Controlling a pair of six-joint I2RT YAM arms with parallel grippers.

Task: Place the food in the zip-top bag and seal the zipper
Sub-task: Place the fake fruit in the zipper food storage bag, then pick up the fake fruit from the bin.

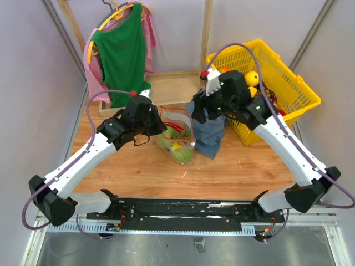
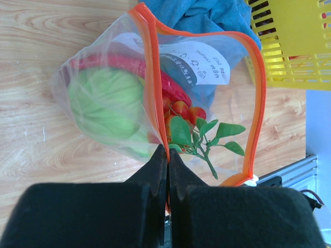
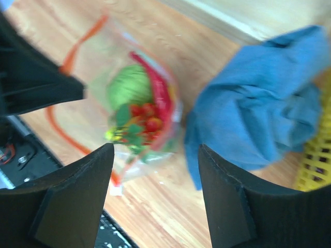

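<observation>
Now the left gripper (image 2: 166, 153) pinches the zipper (image 2: 150, 77), which bows apart in a wide open loop from it; the right gripper (image 3: 155, 151) hangs open, empty.

Right wrist view blurred, basket (image 2: 289, 51) cut by edge, cloth (image 1: 211, 138) partly hidden

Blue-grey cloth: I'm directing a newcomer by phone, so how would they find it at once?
On the wooden table, look left of the yellow plastic lattice basket at the far right. A crumpled blue-grey cloth lies heaped between it and the clear plastic zip-top bag of toy food. Unlike both, it is soft, opaque fabric.
</observation>
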